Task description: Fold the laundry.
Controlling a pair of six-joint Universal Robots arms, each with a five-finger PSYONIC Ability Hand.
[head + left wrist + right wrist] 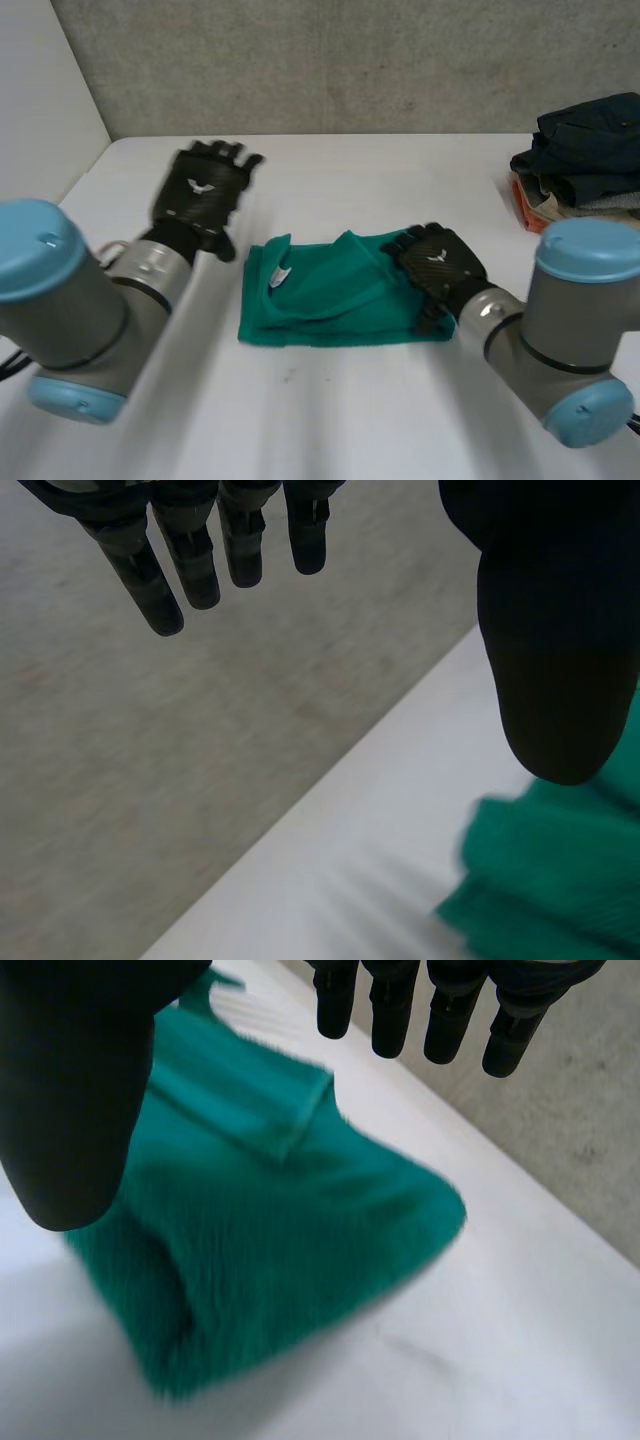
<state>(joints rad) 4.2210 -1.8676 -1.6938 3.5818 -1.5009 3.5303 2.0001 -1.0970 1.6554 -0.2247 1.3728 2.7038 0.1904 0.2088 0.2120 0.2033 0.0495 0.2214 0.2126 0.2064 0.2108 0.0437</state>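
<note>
White table (330, 420) around green cloth (320, 300)

Green cloth (320, 300): right end is covered by the right robot hand (435, 262); dark clothing pile (585, 150) is cut off at the head view's edge.

A sparse robotics lab: plain white counter (330, 430) backed by a bare, rough grey concrete wall (350, 60).
</note>
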